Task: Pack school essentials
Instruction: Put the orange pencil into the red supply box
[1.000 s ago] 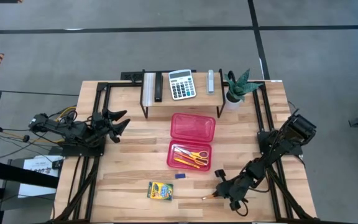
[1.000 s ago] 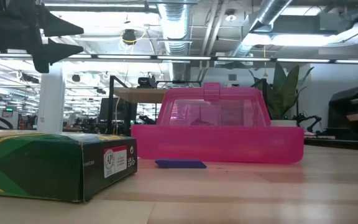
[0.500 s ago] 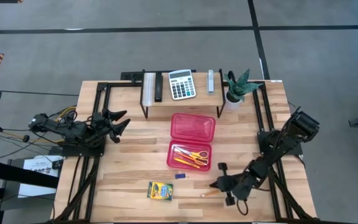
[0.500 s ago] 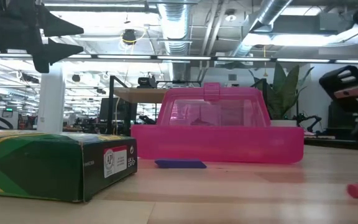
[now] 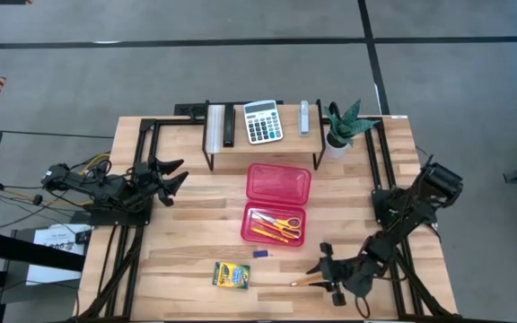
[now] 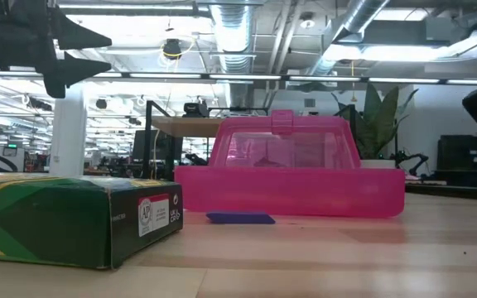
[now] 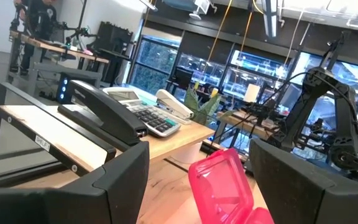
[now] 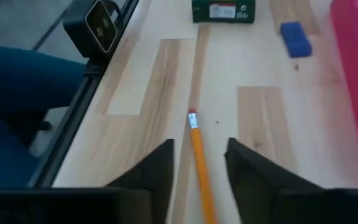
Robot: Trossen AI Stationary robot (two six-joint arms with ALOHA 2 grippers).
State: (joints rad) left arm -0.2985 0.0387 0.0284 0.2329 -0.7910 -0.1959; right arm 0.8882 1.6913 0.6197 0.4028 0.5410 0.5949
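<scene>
An orange pencil [image 8: 199, 155] lies flat on the table near its front edge [image 5: 302, 282], pink eraser end [image 8: 192, 113] pointing away from my right gripper [image 8: 199, 171]. That gripper is open, low over the table [image 5: 328, 269], one finger on each side of the pencil without touching it. The yellow-green crayon box [image 5: 232, 274] and the blue eraser [image 5: 260, 254] lie on the wood. Yellow-handled scissors [image 5: 285, 224] and pencils [image 5: 263, 231] lie in the open red case [image 5: 276, 202]. My left gripper [image 5: 176, 175] waits open above the table's left side.
A grey calculator [image 5: 262, 121] sits on a small shelf at the far edge, with a potted plant [image 5: 341, 126] to its right. Black frame rails [image 5: 380, 179] run along both sides. A small camera block [image 8: 101, 25] stands at the near edge. Bare wood lies between case and crayon box.
My right gripper has drawn back a little toward the table's right and near edges. The pencil's pink eraser end came into the low view at its right and then slid farther right. The left arm has kept still.
</scene>
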